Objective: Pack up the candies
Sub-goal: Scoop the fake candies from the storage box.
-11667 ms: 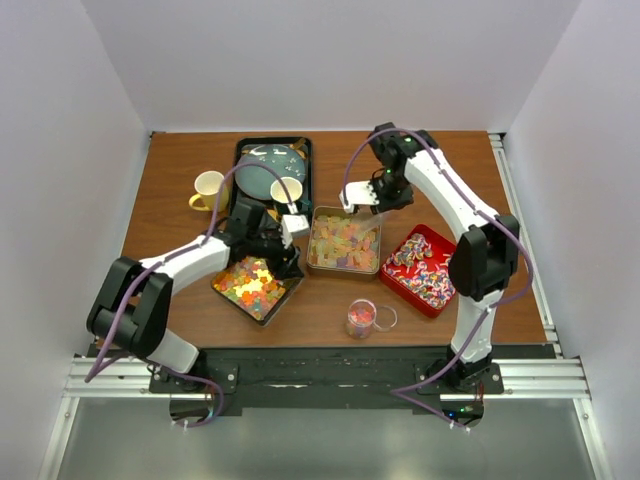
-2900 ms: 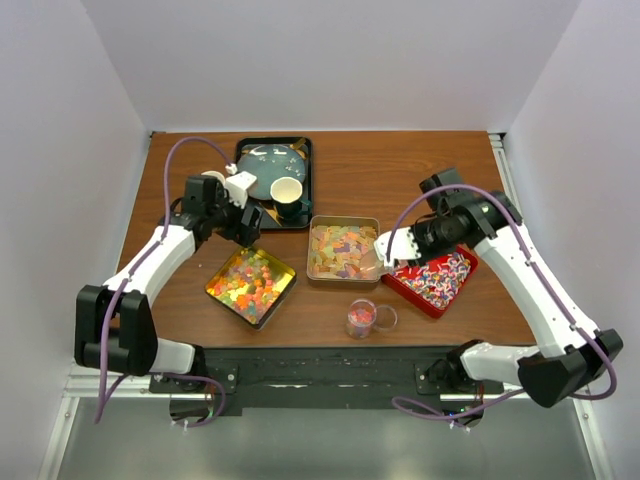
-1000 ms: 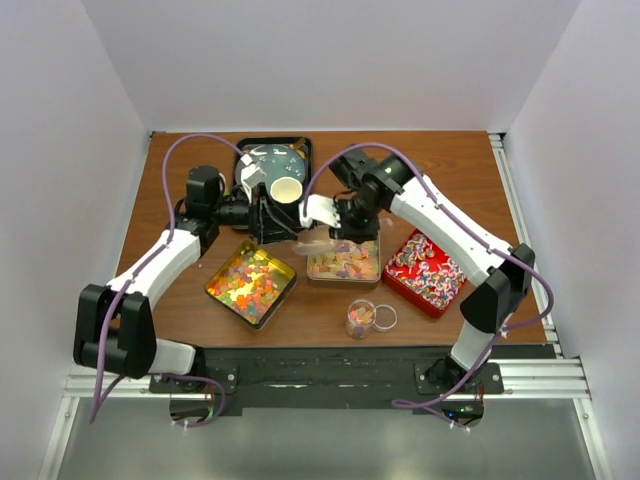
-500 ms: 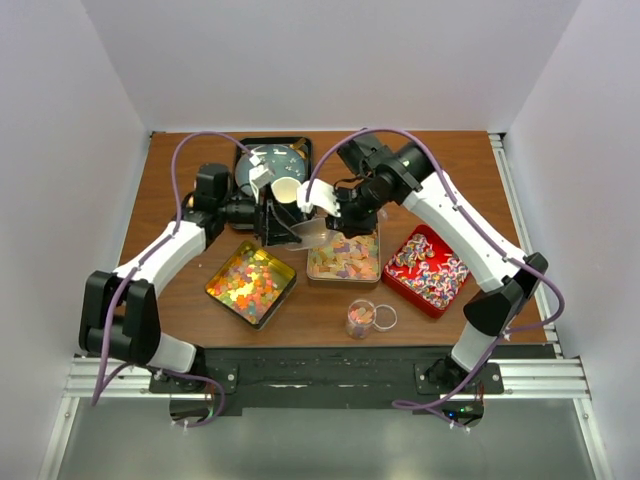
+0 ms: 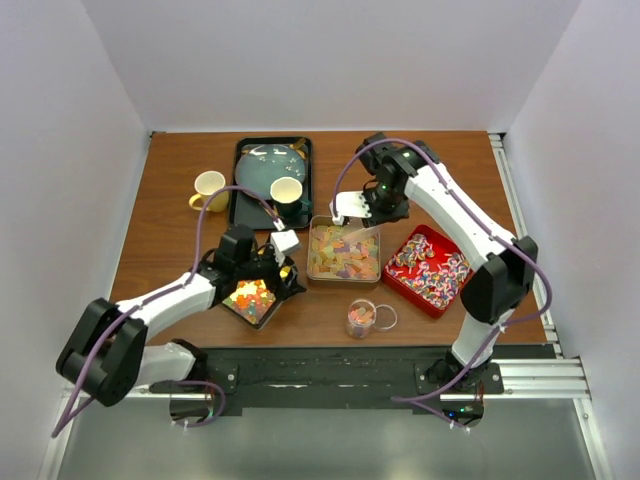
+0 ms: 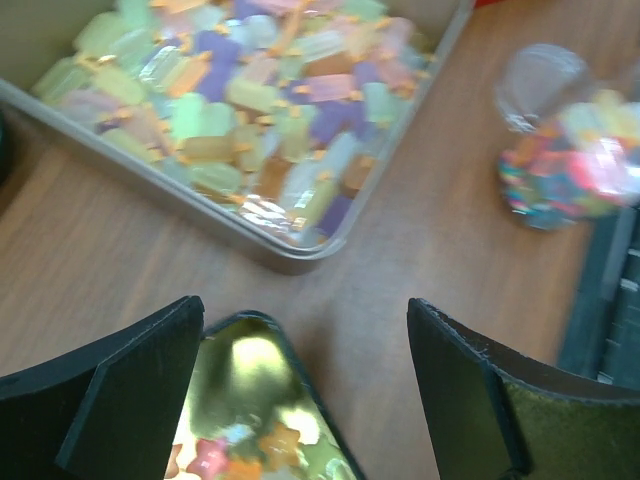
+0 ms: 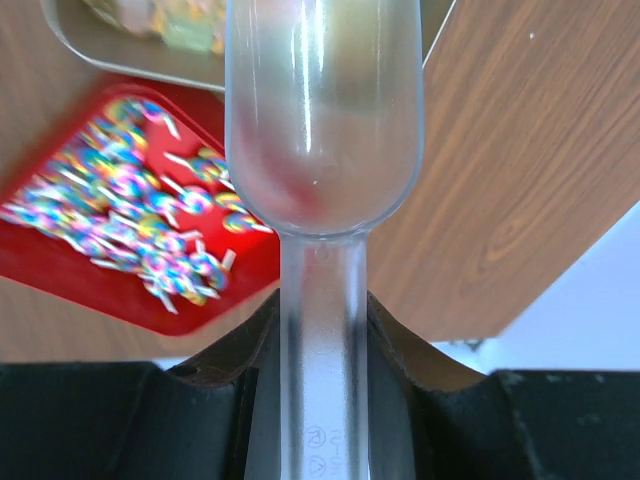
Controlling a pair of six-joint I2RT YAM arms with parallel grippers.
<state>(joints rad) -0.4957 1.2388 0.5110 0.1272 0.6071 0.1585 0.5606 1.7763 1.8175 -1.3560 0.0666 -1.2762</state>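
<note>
Hard to make out: the jar (image 6: pixel 565 165) is a blur at the edge of the left wrist view, its contents only mixed colours; the gold tin (image 6: pixel 255 375) is cut off at the bottom there; from above, my left arm covers part of that tin; whether the scoop (image 7: pixel 322 130) carries anything, I cannot tell.

View differences: only the overhead camera takes in the black tray (image 5: pixel 243 205) and yellow mug (image 5: pixel 209 188) at the back.

Left pincer (image 6: pixel 305 320): jaws wide apart, gripping nothing; over the gold tin's corner, bright candies (image 6: pixel 235 452) just below between the fingers; pastel candies (image 6: pixel 250 100) in the silver tin (image 6: pixel 300 255) beyond.

Right pincer (image 7: pixel 320 335): clamped on the clear scoop's handle; bowl over the silver tin's far right corner; striped candies (image 7: pixel 130 225) in the red tray (image 7: pixel 60 270) beside it.
</note>
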